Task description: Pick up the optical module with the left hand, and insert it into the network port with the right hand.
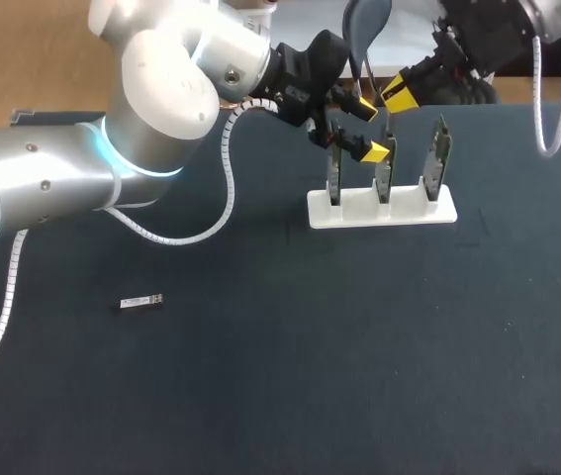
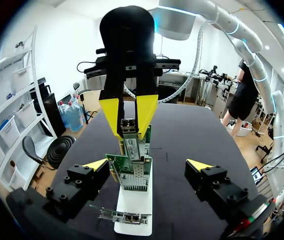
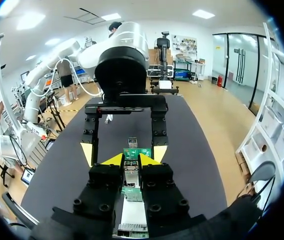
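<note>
Optical module (image 1: 140,302) lies on table (image 1: 310,346), near left, well apart from white stand (image 1: 379,210). Left gripper (image 2: 148,165) spread wide, flanking middle card (image 1: 384,178). Right gripper (image 3: 130,160) clamped on another optical module at its network port (image 2: 128,126)

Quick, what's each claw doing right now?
Left gripper: open, holding nothing.
Right gripper: closed on an optical module.

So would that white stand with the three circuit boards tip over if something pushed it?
The white stand is low and narrow while its network cards stand tall, so a push up high could probably tip it. A push at the base would likely just slide it. Both look rigid.
</note>
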`<move>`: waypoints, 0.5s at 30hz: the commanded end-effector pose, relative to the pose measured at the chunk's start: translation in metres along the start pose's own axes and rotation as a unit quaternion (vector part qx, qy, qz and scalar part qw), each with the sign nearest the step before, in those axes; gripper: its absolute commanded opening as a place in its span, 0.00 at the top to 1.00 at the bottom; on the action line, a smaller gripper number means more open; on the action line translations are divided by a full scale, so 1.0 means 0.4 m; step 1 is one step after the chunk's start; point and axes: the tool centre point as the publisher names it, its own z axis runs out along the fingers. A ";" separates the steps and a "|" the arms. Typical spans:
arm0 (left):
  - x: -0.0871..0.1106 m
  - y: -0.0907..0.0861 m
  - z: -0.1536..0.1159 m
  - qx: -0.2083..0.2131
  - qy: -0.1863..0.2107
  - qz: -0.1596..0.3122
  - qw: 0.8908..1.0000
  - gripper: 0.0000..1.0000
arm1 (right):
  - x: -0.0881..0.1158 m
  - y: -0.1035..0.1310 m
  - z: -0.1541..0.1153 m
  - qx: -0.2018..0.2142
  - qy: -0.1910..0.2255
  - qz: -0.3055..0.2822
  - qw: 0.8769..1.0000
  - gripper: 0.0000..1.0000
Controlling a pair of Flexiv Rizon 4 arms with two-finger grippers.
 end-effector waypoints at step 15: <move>-0.004 0.005 0.002 0.002 0.003 -0.001 1.000 0.00 | -0.016 0.014 -0.008 0.013 -0.005 -0.010 1.000 1.00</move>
